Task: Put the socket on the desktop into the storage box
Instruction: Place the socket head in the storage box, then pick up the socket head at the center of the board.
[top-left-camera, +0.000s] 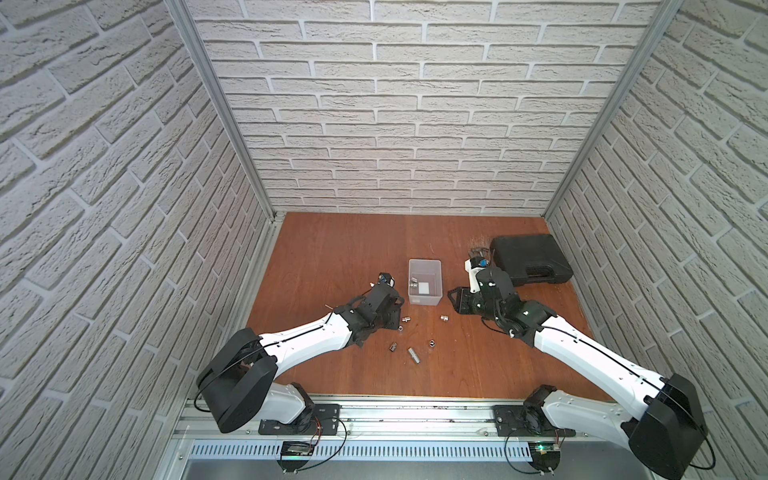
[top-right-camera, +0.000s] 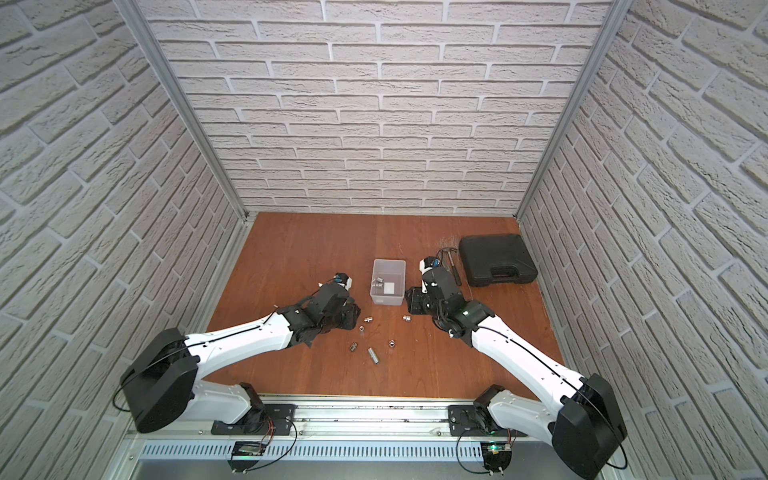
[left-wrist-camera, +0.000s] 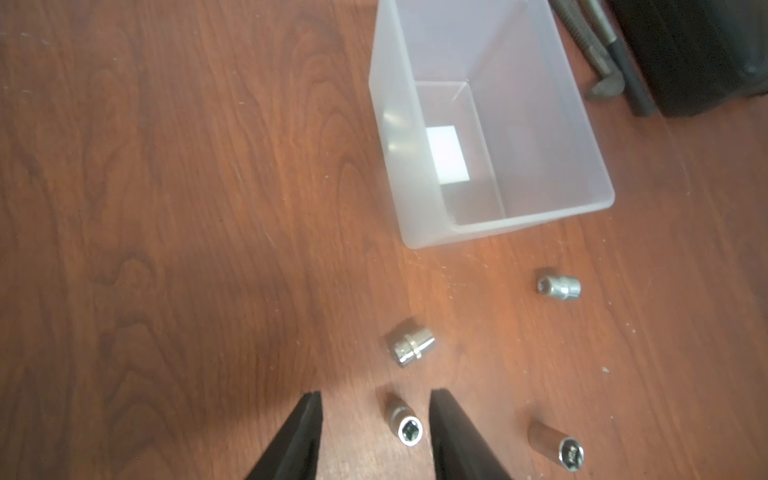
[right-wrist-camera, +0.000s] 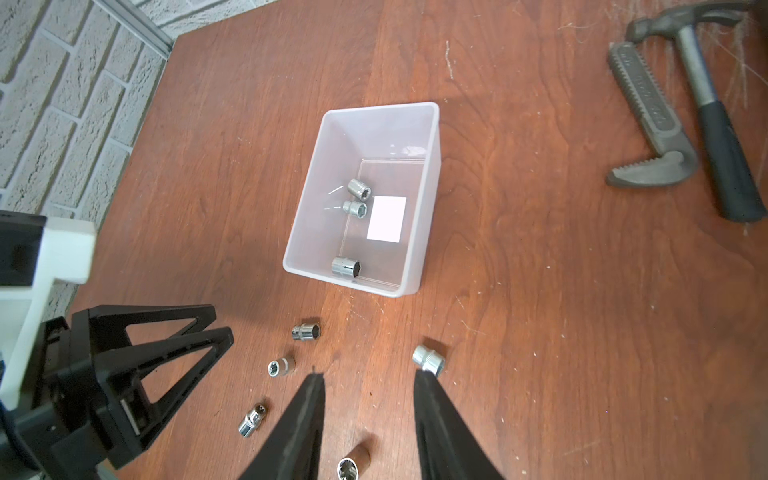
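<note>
The left claw (left-wrist-camera: 376, 395) is released, fingers apart, and in the left wrist view a small socket (left-wrist-camera: 409, 428) lies on the desktop (left-wrist-camera: 166, 208) in the gap between them, touching neither. The right claw (right-wrist-camera: 370, 380) is likewise spread and holds nothing; a stubby socket (right-wrist-camera: 429, 360) sits just at one fingertip. Beyond both stands the storage box (right-wrist-camera: 328, 174): the right wrist view shows three sockets (right-wrist-camera: 359, 189) inside beside the white square (right-wrist-camera: 386, 218), while the left wrist view shows only the square (the near wall hides the rest). Both top views show six loose sockets (top-left-camera: 414, 354) on the desktop near the box and a black case (top-left-camera: 530, 259) to the right; the hammer (right-wrist-camera: 706, 104) and wrench (right-wrist-camera: 648, 124) show clearly only from the right wrist.
</note>
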